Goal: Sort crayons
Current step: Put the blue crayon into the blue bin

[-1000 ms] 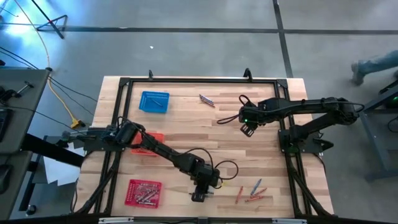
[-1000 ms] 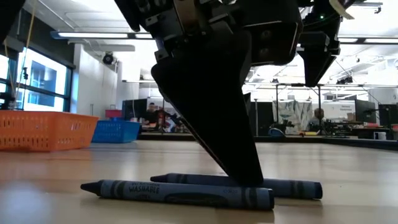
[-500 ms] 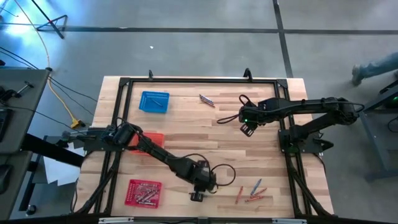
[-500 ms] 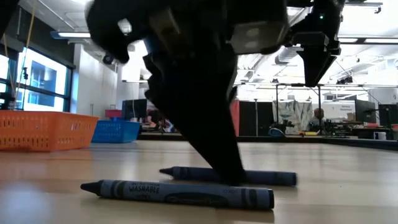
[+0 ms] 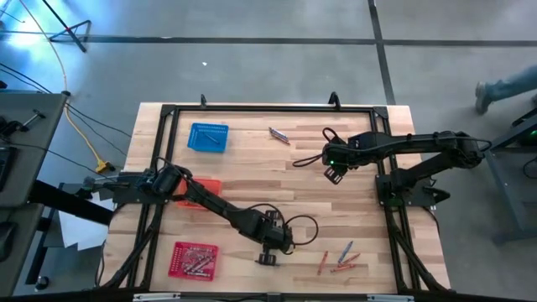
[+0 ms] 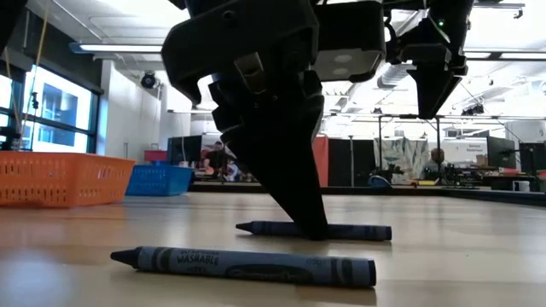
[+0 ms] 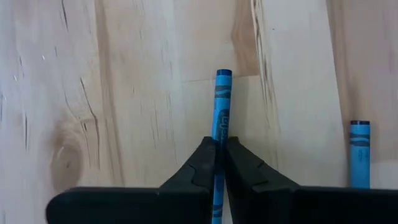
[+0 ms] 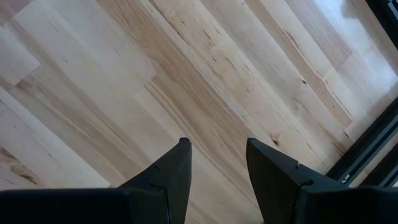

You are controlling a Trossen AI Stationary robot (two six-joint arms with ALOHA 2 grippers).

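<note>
Table [image 5: 252, 168]: blue basket [image 5: 208, 137] at far side, well apart. My right gripper [image 5: 334, 174] waits mid-table, fingers apart, empty. My left gripper [image 7: 219, 155] down near front edge, jaws pinched tight on blue crayon [image 7: 221, 106] lying flat; second blue crayon [image 6: 247, 264] just beside. Step: grasp made. Next: lift clear without nudging neighbour, carry to blue basket.

blue basket [image 5: 208, 137], orange basket [image 5: 204, 191] and red basket [image 5: 193, 259] on the wooden table [image 5: 252, 168]
</note>
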